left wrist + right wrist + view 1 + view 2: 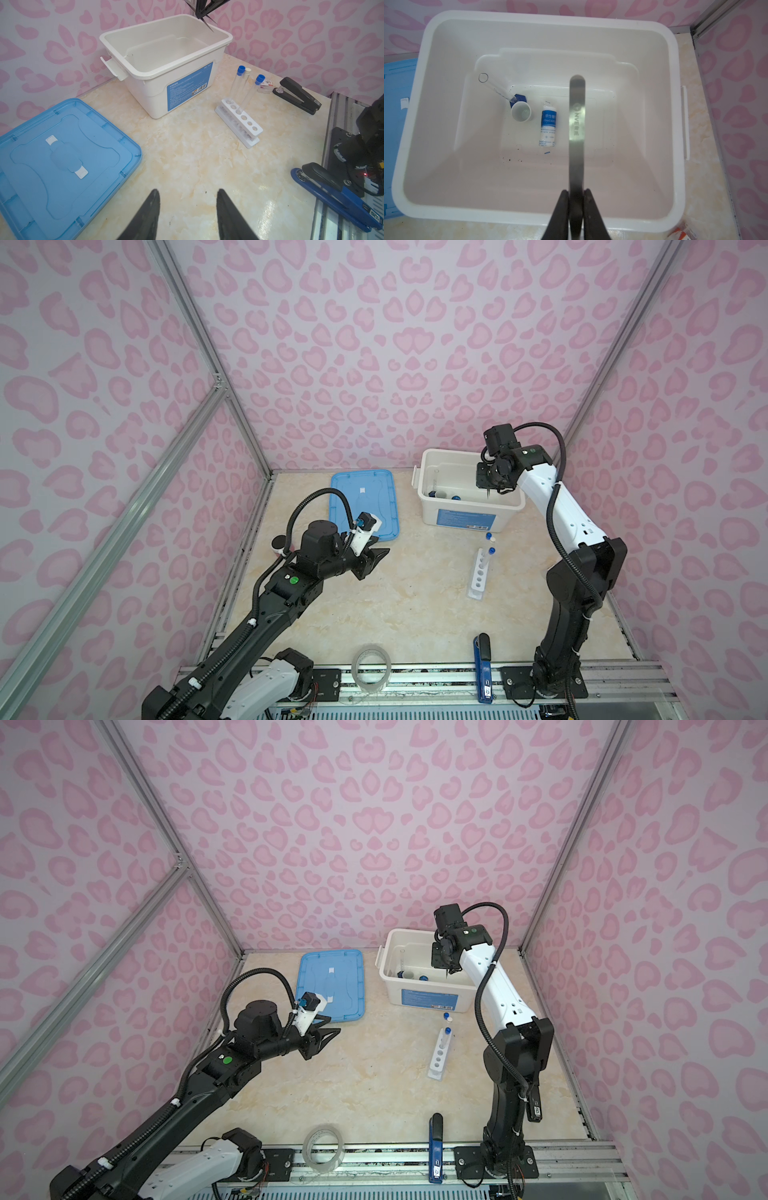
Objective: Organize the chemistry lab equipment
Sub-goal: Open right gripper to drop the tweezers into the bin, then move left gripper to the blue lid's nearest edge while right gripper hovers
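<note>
Pink heart-print walls close in a pale marbled tabletop (395,614). Farthest from the white bin (469,512), at the front rail, sit a clear tape roll (371,668) and a dark blue stapler (482,668), neither part of the job.

Closer in, just before the bin's labelled wall, stands the white rack (478,576). Three capped test tubes (249,93) lean in the holes at its bin-side end. They look light, thin-walled, smooth and breakable. I judge the safest hold to be a gentle pinch high on the shaft, just under the cap. The whole rack could instead be lifted across its narrow width, kept level so nothing tips out.

The left claw (376,558) hovers well to the bin's left in both top views, near the blue lid (361,502) that lies flat beside the bin. Its jaws stand partly apart with nothing between them.

Over the bin's open top, the right claw (576,191) is pinched tight on the metal tweezers (576,124), whose rounded end hangs down inside. They are stiff, light and slick, so such a narrow grip could let them swivel.

On the bin floor are the clear cylinder (497,89), apparently upright on its blue base, the small white dish (521,113) just beside it, and the blue-labelled white bottle (548,126) lying on its side.
</note>
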